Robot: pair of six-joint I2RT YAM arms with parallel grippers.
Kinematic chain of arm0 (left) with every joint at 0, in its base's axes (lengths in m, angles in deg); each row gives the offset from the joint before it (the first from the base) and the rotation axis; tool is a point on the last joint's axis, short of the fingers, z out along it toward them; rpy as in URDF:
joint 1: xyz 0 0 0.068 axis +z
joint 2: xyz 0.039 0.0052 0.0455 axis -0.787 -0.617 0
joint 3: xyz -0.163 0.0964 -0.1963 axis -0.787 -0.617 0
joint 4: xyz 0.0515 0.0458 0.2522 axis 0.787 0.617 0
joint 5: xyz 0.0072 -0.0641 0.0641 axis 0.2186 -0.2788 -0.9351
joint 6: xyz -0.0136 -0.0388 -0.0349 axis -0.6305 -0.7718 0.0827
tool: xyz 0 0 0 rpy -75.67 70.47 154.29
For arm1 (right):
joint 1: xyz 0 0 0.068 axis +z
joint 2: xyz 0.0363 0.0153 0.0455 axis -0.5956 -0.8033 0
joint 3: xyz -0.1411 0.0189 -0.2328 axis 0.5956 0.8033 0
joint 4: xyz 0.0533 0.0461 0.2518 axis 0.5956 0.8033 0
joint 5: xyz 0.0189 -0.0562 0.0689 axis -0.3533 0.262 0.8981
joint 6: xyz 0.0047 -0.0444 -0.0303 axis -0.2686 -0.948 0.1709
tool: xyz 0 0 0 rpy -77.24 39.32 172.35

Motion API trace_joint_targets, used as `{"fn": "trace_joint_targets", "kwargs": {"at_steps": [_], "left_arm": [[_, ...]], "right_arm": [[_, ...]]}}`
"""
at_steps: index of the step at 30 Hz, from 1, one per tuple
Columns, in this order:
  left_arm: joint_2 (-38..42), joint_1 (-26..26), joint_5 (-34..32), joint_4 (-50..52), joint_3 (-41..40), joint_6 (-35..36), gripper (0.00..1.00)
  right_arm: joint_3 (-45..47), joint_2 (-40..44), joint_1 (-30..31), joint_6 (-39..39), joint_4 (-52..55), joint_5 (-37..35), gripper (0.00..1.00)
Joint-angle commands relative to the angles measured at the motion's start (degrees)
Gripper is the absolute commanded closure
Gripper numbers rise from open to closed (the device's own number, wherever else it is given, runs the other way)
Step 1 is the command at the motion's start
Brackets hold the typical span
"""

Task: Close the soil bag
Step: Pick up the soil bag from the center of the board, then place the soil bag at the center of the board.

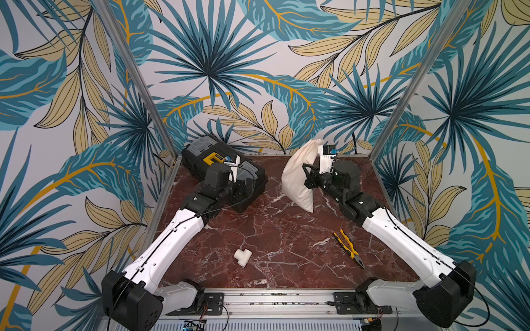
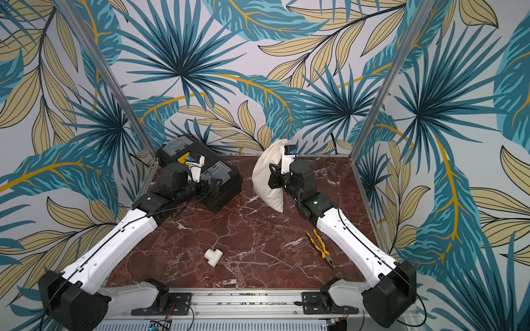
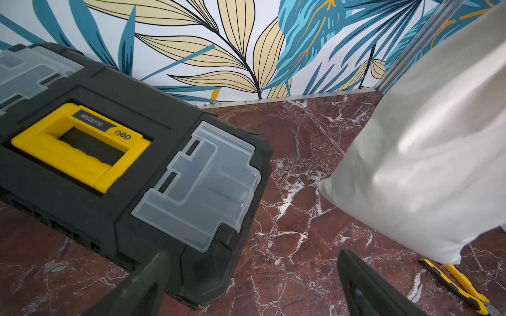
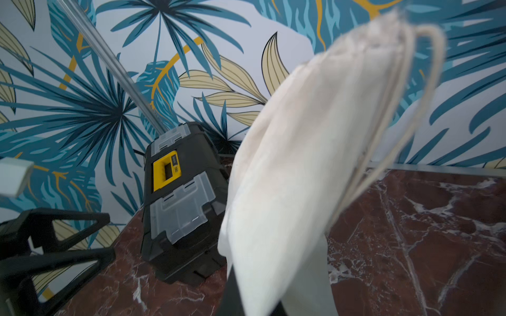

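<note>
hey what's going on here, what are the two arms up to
The right end effector is shut on the side of the soil bag, holding it up on end over the marble table. The bag's neck looks gathered, with its cord looping loose. The left end effector is open and empty, hovering by a corner of the black toolbox. The pliers and the white pipe fitting lie untouched nearer the front.
</note>
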Motion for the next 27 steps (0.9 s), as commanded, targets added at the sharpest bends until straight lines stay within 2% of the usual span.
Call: {"fn": "trace_joint_targets", "kwargs": {"at_steps": [1,4,10,18,27], "left_arm": [[0.9,0.3,5.0,-3.1,-1.3,-1.9,0.00],[1.0,0.3,7.4,-4.1,-2.0,-3.3,0.00],[1.4,0.3,9.5,-5.2,-3.6,-4.1,0.00],[2.4,0.3,13.1,-4.2,-3.8,-4.0,0.00],[4.8,0.2,13.6,-5.3,-5.5,-0.8,0.00]], "right_arm": [[-5.0,-2.2,0.1,-2.5,-2.9,-9.0,1.00],[-7.6,-4.0,0.1,-4.4,-2.7,-13.0,1.00],[-12.4,-9.1,0.0,-9.3,-5.0,-15.9,1.00],[-16.6,-15.2,-1.1,-15.3,-7.1,-16.2,1.00],[-21.7,-22.6,-2.8,-15.9,-8.3,-14.6,1.00]]}}
